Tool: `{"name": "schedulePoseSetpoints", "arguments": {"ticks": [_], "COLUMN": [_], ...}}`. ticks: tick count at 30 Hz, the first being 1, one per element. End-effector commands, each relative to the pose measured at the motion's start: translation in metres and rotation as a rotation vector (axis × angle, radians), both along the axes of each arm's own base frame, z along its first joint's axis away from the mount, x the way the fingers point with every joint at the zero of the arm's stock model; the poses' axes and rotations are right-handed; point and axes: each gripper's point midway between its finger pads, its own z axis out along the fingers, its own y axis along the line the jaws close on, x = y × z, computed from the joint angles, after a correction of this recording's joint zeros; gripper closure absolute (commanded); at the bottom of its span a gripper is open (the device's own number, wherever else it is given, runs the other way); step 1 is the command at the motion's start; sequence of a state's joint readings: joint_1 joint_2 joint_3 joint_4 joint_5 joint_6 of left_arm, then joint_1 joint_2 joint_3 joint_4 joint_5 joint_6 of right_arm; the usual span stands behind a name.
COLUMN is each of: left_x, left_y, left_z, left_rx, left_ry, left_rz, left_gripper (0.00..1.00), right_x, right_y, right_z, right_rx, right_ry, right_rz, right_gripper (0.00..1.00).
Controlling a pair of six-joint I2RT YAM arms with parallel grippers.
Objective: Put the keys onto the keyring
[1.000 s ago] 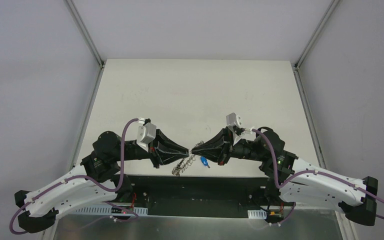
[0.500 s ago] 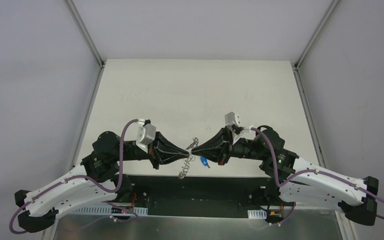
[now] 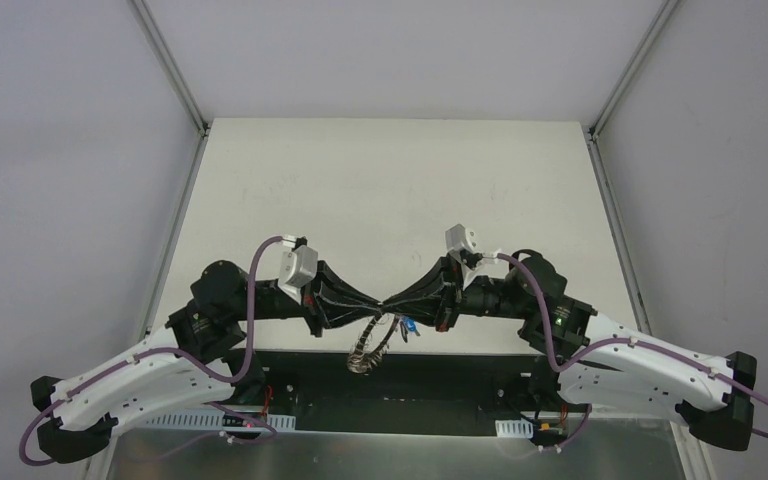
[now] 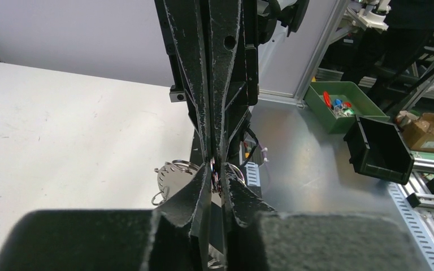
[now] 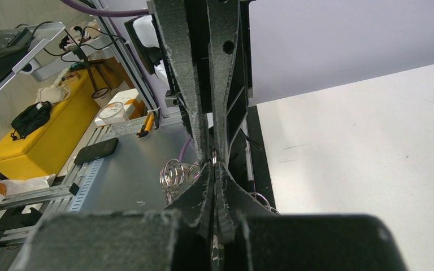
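The two arms meet tip to tip over the table's near edge. My left gripper is pinched to a narrow slit on the keyring, a flat grey ring fringed with silver wire loops that hangs on edge below the tips. In the left wrist view its grey face shows left of my left gripper, with loops between the jaws. My right gripper is shut, a small wire loop pinched at its tips. More keyring loops bunch to their left. A blue-tagged key sits just under the right gripper.
The white table stretches away behind the grippers. A dark gap and a metal shelf lie below the near edge. Off the table are a green bin, a black bin, a phone and a yellow case.
The fingertips have closed in on each other and overlap. The keyring has turned as it hangs from the tips. The blue key has barely moved.
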State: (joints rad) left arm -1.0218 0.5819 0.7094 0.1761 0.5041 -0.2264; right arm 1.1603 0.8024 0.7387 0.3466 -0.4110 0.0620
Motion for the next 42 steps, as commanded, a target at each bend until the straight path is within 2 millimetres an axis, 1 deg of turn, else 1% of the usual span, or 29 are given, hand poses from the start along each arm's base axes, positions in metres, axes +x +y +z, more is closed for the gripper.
{"name": "schedulePoseSetpoints", "arguments": {"ticks": [1, 2, 11, 12, 14, 19, 22, 24, 25, 28, 29, 31, 33, 37, 42], "left_x": [0.006, 0.005, 0.003, 0.003, 0.003, 0.003, 0.005, 0.005, 0.005, 0.005, 0.005, 0.005, 0.005, 0.004, 0.003], "left_y": [0.0, 0.0, -0.002, -0.002, -0.002, -0.001, 0.001, 0.003, 0.004, 0.004, 0.003, 0.002, 0.001, -0.004, -0.005], "left_z": [0.016, 0.014, 0.009, 0.008, 0.007, 0.005, 0.004, 0.004, 0.005, 0.005, 0.006, 0.006, 0.007, 0.007, 0.006], "left_rx": [-0.042, -0.035, -0.01, -0.008, -0.008, -0.006, -0.007, -0.013, -0.017, -0.017, -0.017, -0.014, -0.014, -0.003, 0.0], "left_ry": [-0.033, -0.03, -0.004, 0.0, 0.009, 0.019, 0.022, 0.018, 0.016, 0.01, 0.008, 0.006, 0.002, 0.003, 0.007], "left_rz": [0.03, 0.025, 0.01, 0.01, 0.011, 0.015, 0.027, 0.038, 0.04, 0.04, 0.039, 0.034, 0.027, 0.008, -0.002], "left_gripper": [0.98, 1.0, 1.0, 0.96, 0.83, 0.7, 0.65, 0.65, 0.67, 0.75, 0.81, 0.88, 0.91, 0.9, 0.77], "right_x": [-0.014, -0.015, -0.015, -0.015, -0.016, -0.015, -0.016, -0.016, -0.016, -0.017, -0.017, -0.017, -0.017, -0.017, -0.017], "right_y": [-0.01, -0.011, -0.019, -0.019, -0.019, -0.02, -0.021, -0.022, -0.022, -0.021, -0.021, -0.02, -0.019, -0.018, -0.017], "right_z": [0.047, 0.048, 0.053, 0.053, 0.054, 0.056, 0.058, 0.058, 0.058, 0.058, 0.058, 0.058, 0.058, 0.058, 0.058], "right_rx": [0.13, 0.133, 0.158, 0.158, 0.162, 0.17, 0.175, 0.177, 0.176, 0.174, 0.173, 0.172, 0.17, 0.169, 0.167], "right_ry": [-0.051, -0.055, -0.07, -0.069, -0.071, -0.077, -0.081, -0.082, -0.08, -0.077, -0.077, -0.076, -0.074, -0.073, -0.075], "right_rz": [0.053, 0.054, 0.034, 0.035, 0.036, 0.034, 0.033, 0.033, 0.035, 0.04, 0.041, 0.042, 0.045, 0.048, 0.049], "right_gripper": [1.0, 1.0, 1.0, 1.0, 1.0, 1.0, 1.0, 1.0, 1.0, 1.0, 1.0, 1.0, 1.0, 1.0, 1.0]}}
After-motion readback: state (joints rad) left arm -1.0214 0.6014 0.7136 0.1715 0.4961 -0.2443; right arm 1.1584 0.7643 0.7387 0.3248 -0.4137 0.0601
